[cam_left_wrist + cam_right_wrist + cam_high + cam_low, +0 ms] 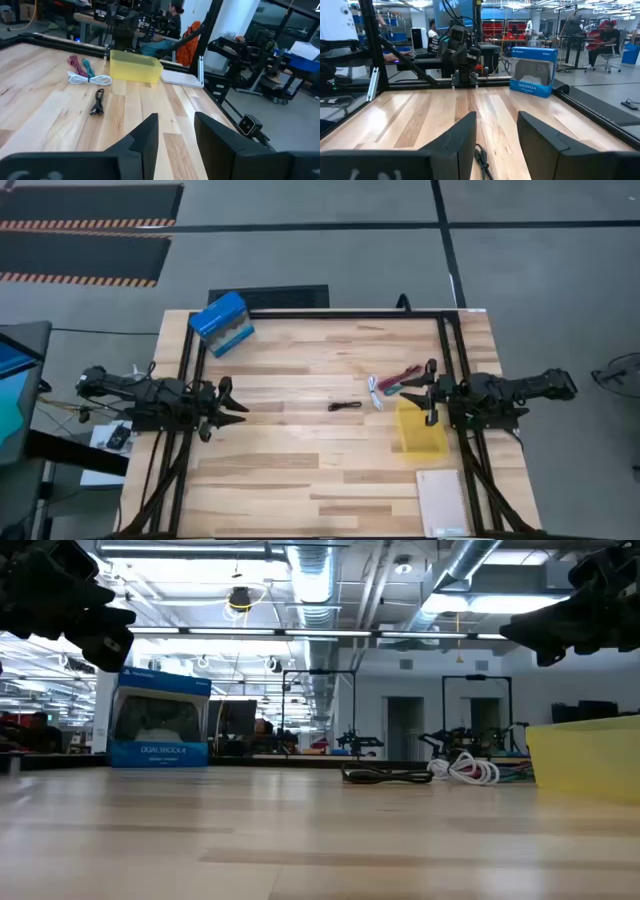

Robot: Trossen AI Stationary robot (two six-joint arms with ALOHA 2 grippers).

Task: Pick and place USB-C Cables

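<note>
Left gripper (pixel 232 408) at the table's left edge, above the wood, fingers (pixel 145 135) parted, nothing between them. Right gripper (pixel 432 392) at the right side, over the far edge of the yellow bin (pixel 420 430), fingers (pixel 462 132) also apart and empty.

Black cable (pixel 345 407) lies alone near table centre, between the two grippers, well apart from both. White cable (pixel 375 392) sits right of it, just beside the right gripper. Red cable (pixel 402 376) and teal cable (pixel 397 387) lie side by side next to the white one, close to or touching it, cannot tell which. All four cables are on the bare wood, outside the bin.

Left wrist view: white cable (pixel 90 79) in front of the red (pixel 75 62) and teal (pixel 88 67) ones, black one (pixel 98 102) nearer, bin (pixel 135 67) beyond them.

Blue box (pixel 221 322) stands at the far left corner. A flat white pad (pixel 442 502) lies at the near right corner. Low view shows black (pixel 385 776) and white (pixel 465 770) cables flat on the table, bin wall (pixel 585 760) at right
</note>
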